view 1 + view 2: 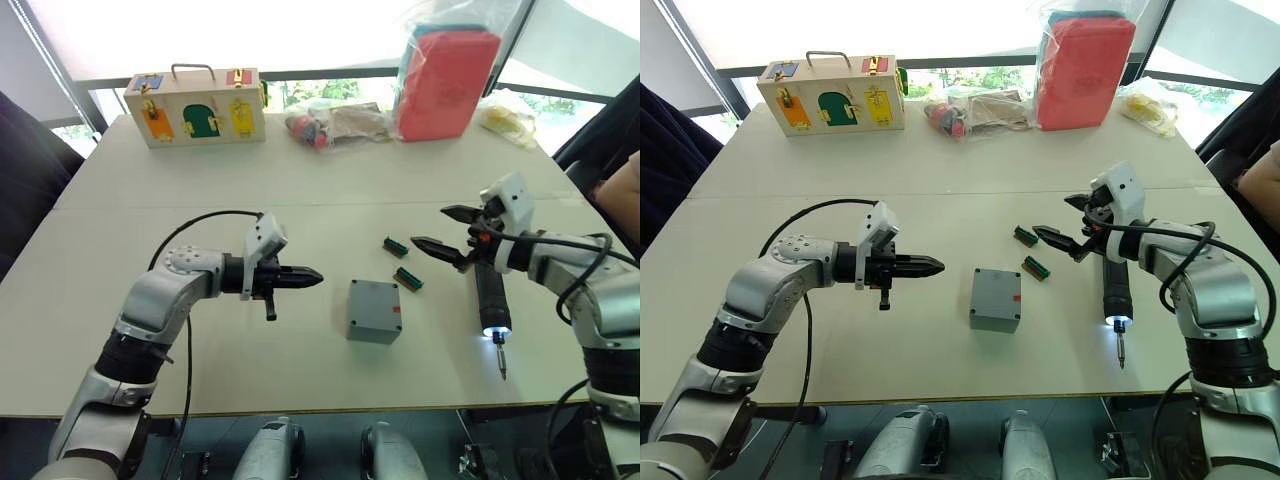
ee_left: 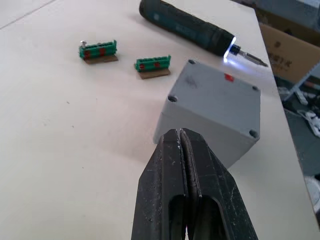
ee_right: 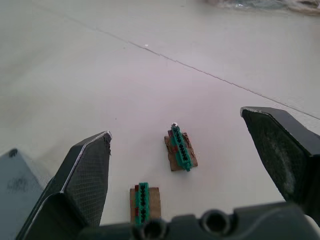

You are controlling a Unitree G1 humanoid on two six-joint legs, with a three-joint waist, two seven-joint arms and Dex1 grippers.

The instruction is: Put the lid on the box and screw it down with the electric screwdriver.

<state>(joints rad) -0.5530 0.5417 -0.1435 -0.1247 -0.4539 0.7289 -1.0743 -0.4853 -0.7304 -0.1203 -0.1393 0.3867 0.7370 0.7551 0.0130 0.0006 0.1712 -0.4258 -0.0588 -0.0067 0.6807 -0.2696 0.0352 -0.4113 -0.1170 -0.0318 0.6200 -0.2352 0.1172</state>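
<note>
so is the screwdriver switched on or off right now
Its light is on: the electric screwdriver lies on the table with a white glow at its tip. Whether the bit spins, cannot tell.

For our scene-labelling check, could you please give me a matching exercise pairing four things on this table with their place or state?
Things:
1. left claw
2. right claw
3. electric screwdriver
4. wooden box with coloured doors

Places or states:
A. lying on the table, tip light on
B. shut, pointing toward the grey box
C. at the far edge of the table
D. open, above two green terminal blocks

Pairs: 1-B, 2-D, 3-A, 4-C
</note>
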